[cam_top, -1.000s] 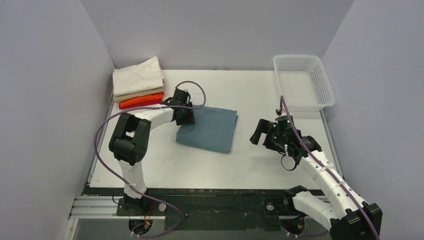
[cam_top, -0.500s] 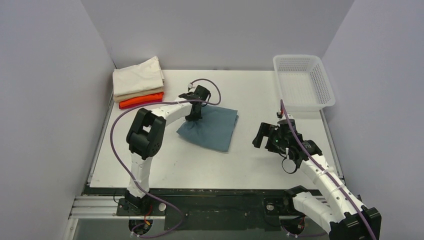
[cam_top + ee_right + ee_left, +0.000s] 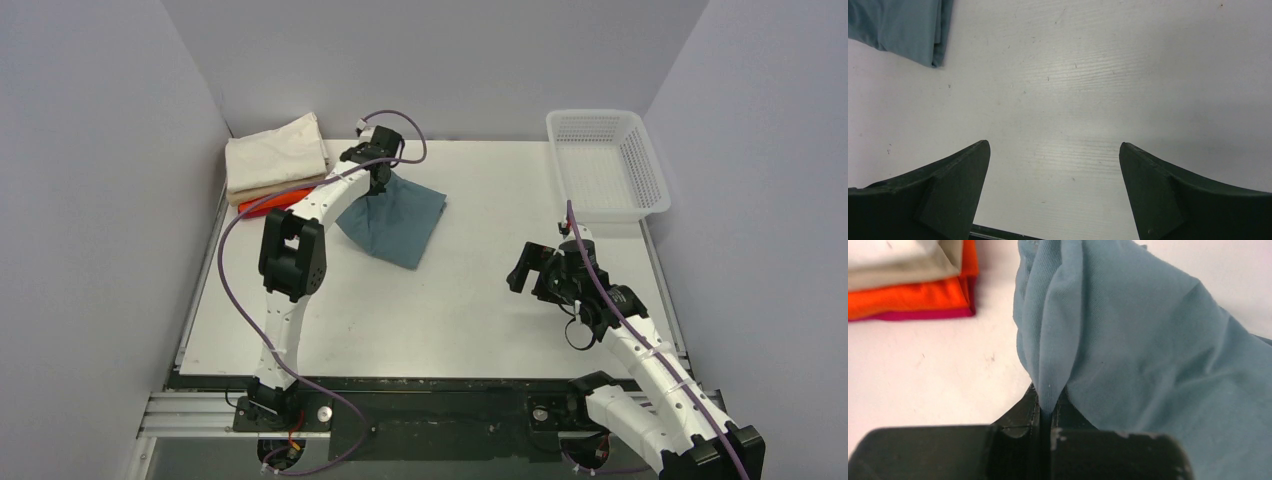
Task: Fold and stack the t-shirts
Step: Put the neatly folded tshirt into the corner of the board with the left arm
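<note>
Our left fingers (image 3: 1015,415) pinch shut on a fold of the teal t-shirt (image 3: 398,222), holding it partly raised off the surface (image 3: 480,300) just beside the stack (image 3: 275,160) of cream, tan, orange and red shirts in the far-left corner. Our right fingers (image 3: 948,185) hang spread and empty near the right edge. We judge the folding done; only setting this last shirt on the stack remains.

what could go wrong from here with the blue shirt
The left end effector pinches only a thin ridge of the blue shirt, so it may slip out. The shirt hangs bunched from that one point, so its fold may come undone before reaching the stack. The right end effector is open over the table, away from the shirt, giving no support.
</note>
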Available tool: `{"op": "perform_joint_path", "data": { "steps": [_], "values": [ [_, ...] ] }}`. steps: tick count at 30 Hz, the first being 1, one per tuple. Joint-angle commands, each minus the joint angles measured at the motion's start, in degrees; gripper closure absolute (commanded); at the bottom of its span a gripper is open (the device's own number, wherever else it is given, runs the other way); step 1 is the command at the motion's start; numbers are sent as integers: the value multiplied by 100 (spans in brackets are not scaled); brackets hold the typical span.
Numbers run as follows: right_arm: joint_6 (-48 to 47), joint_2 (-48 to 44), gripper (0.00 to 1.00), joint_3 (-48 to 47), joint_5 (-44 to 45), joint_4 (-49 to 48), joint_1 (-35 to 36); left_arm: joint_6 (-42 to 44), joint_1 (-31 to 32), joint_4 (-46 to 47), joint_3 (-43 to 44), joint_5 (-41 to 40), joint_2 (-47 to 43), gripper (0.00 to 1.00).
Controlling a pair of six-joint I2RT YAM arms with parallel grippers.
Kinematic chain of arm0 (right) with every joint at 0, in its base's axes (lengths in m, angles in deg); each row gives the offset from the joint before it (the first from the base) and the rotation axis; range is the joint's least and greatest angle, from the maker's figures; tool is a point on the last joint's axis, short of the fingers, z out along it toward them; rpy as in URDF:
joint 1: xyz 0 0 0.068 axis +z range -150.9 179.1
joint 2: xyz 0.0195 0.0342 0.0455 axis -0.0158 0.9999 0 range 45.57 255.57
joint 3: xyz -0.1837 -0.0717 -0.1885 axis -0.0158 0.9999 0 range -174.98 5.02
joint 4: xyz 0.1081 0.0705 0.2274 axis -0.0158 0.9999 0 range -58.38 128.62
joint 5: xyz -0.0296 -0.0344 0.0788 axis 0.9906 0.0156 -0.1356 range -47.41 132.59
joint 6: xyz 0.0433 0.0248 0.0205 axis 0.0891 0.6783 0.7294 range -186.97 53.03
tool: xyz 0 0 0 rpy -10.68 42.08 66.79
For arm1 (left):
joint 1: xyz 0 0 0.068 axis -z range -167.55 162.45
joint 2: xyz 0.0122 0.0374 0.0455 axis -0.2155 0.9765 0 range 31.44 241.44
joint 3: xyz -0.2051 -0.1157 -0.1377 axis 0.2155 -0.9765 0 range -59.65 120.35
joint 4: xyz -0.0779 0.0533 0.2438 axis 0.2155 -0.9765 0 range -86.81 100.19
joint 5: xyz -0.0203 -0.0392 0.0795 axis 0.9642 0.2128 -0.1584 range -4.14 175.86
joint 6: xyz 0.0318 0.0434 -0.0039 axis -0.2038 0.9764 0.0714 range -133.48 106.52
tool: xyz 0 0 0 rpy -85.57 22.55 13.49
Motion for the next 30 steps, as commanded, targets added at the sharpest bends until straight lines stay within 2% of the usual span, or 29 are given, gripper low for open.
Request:
{"op": "perform_joint_path", "data": {
  "steps": [1,4,11,22,30],
  "values": [
    [-46,120,4,84,84,-180,-59,671,-292,399,1033,485,264,100],
    [-37,150,4,102,101,-195,-67,1037,-572,468,1584,1029,473,100],
    [-29,139,4,143,144,-235,-90,1472,-831,461,3004,-151,1064,100],
    [18,176,4,255,218,-330,-103,1719,-1089,957,3279,-818,839,100],
    [5,235,4,236,297,-326,-103,1967,-1117,1250,3561,-852,653,100]
  ]
}}
